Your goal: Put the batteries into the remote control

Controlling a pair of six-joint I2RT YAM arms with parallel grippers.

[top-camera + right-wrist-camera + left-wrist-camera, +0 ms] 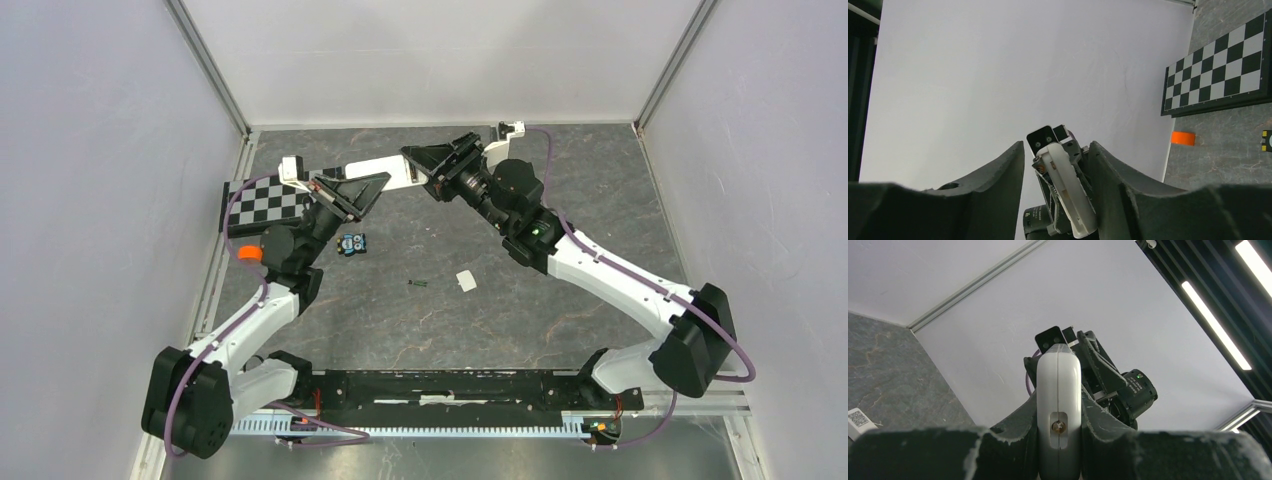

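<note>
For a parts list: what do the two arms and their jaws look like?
The left arm and right arm have white shells and black joint housings, each trailing a purple cable. The jaws are black, wedge-shaped. A green light glows on the right arm.

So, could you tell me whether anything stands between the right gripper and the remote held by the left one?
Nothing visible does. The free end of the remote sits between the open fingers of the right gripper, with a clear gap on one side. The left gripper clamps its other end.
</note>
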